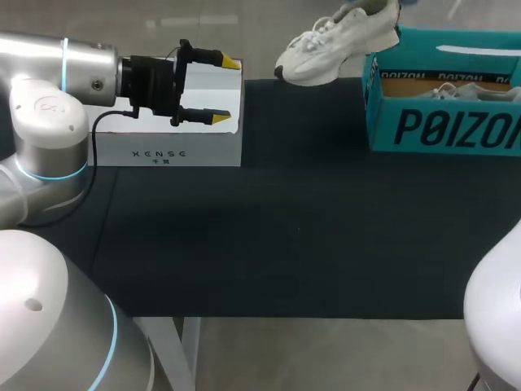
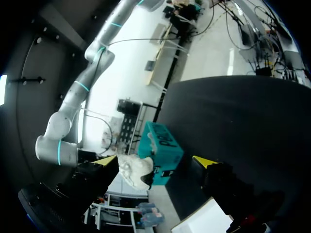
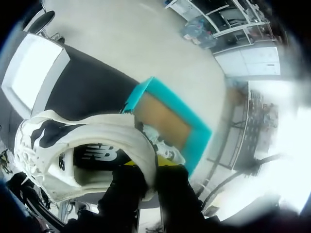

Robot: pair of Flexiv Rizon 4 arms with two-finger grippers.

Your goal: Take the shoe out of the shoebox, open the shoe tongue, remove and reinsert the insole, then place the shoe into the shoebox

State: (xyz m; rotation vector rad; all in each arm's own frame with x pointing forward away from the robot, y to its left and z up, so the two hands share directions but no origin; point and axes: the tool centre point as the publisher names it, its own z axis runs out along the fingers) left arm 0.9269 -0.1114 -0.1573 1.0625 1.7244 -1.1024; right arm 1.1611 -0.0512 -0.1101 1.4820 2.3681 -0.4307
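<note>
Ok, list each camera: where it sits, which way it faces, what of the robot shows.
Head view: above and behind, looking down on the table; left gripper open over the white box.
Left wrist view: on the left wrist, facing across the table past its own fingertips; the right arm shows beyond.
Right wrist view: on the right wrist, facing down; right gripper shut on the shoe.
All three share the shoe and teal shoebox.

Black table, white box at its far-left corner, even light
</note>
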